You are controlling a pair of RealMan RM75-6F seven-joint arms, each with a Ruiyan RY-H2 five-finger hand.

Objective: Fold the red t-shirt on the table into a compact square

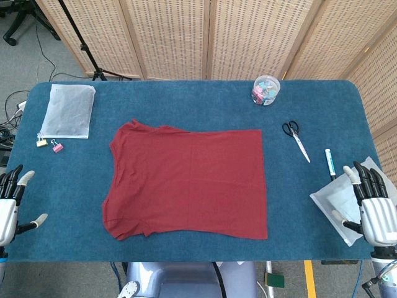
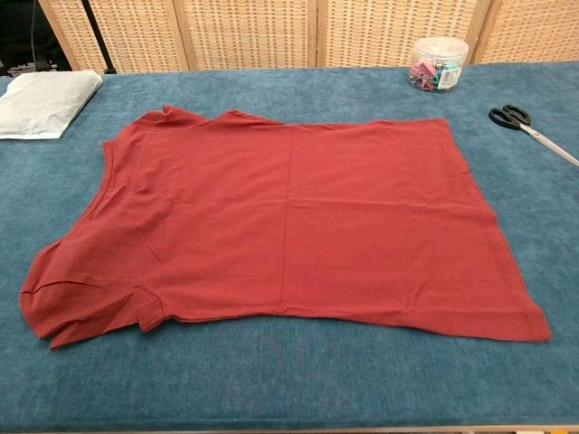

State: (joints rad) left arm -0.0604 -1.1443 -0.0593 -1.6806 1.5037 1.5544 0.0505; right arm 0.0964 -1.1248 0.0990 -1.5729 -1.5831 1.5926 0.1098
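Note:
The red t-shirt (image 1: 189, 181) (image 2: 289, 226) lies flat in the middle of the blue table (image 1: 186, 102), collar and sleeves toward the left, hem toward the right. It looks spread out full width, with both sleeves apart at the left end. My left hand (image 1: 9, 205) hovers at the table's front left corner, fingers spread, holding nothing. My right hand (image 1: 372, 205) is at the front right corner, fingers extended and apart, above a white sheet (image 1: 338, 202). Both hands are well away from the shirt. Neither hand shows in the chest view.
A clear bag (image 1: 67, 110) with binder clips (image 1: 49, 144) lies back left. A round tub of clips (image 1: 265, 90) stands at the back, scissors (image 1: 295, 138) and a marker (image 1: 330, 164) to the right. Wicker screens (image 1: 248, 31) stand behind the table.

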